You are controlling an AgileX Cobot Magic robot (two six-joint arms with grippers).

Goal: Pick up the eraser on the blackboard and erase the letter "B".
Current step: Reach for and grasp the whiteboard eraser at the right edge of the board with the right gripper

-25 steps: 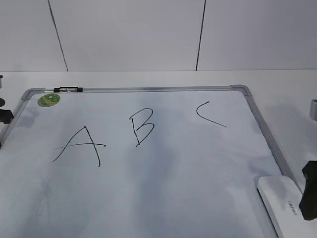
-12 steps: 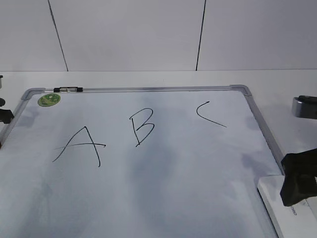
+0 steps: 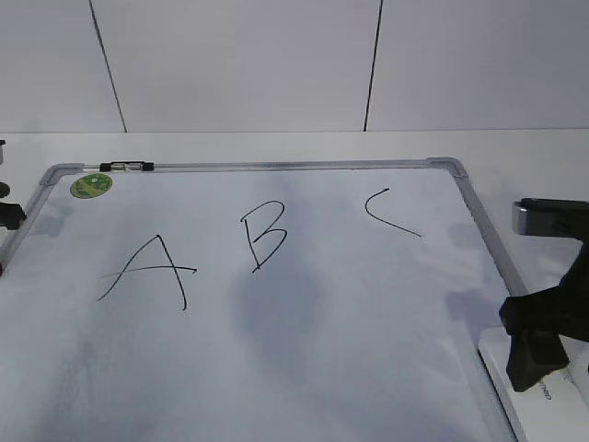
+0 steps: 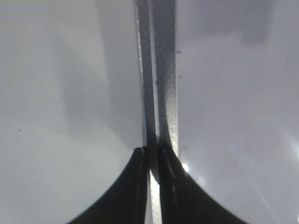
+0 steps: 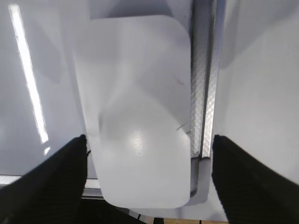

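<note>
The blackboard (image 3: 276, 350) is a white board in a grey frame and lies on the table. On it are a black "A" (image 3: 152, 270), the letter "B" (image 3: 262, 235) and a "C" (image 3: 388, 212). The white eraser (image 3: 550, 398) lies at the board's lower right corner, partly hidden by my right gripper (image 3: 543, 354). In the right wrist view the eraser (image 5: 138, 112) lies between the open black fingers (image 5: 58, 175), which stand on both sides of it without touching. My left gripper (image 4: 152, 156) is shut and empty over the board's frame (image 4: 163, 93).
A green round sticker (image 3: 91, 185) and a marker (image 3: 127, 167) are at the board's top left. The frame's right rail (image 5: 203, 79) runs beside the eraser. A white wall stands behind the table. The left arm's tip (image 3: 7, 216) shows at the left edge.
My right gripper has moved left and further into the exterior view, covering more of the eraser. The board, the letters and the left arm have not moved.
</note>
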